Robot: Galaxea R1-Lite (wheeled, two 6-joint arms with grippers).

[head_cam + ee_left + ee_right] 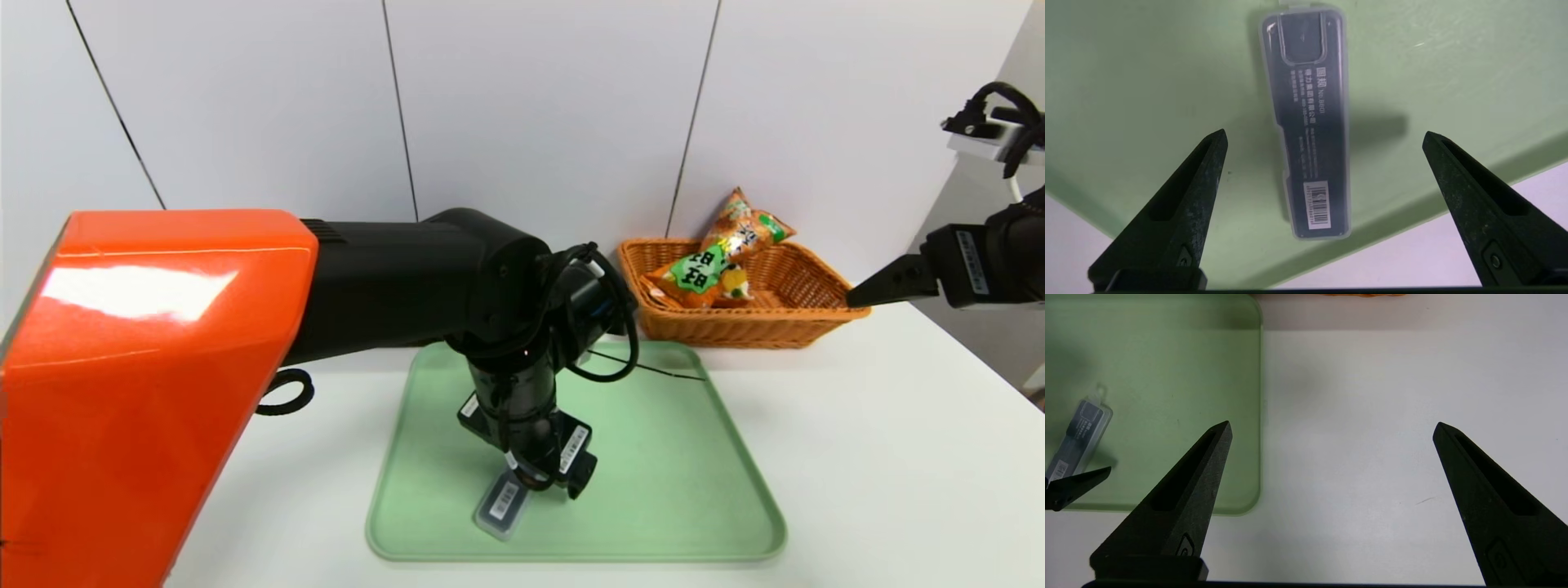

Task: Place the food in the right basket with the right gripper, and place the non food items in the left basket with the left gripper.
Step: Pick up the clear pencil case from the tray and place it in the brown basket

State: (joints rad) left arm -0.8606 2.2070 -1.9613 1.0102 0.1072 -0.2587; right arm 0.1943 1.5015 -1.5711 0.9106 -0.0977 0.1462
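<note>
1. Green tray (669, 490) bears a clear case (1308, 122) with dark contents, lying flat between the spread jaws of the left gripper (1323, 136), touching neither finger.
2. Right gripper (1332, 426), jaws spread and empty, hangs over the white table (1363, 416), well apart from the case.
3. Wicker basket (784, 327) holds 2 snack bags (718, 265), beyond the right jaws.

Case (504, 508) on tray (694, 490); snacks (718, 265) in basket (735, 331)

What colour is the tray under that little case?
The tray is pale green, plain with no pattern. The head view shows it best.
</note>
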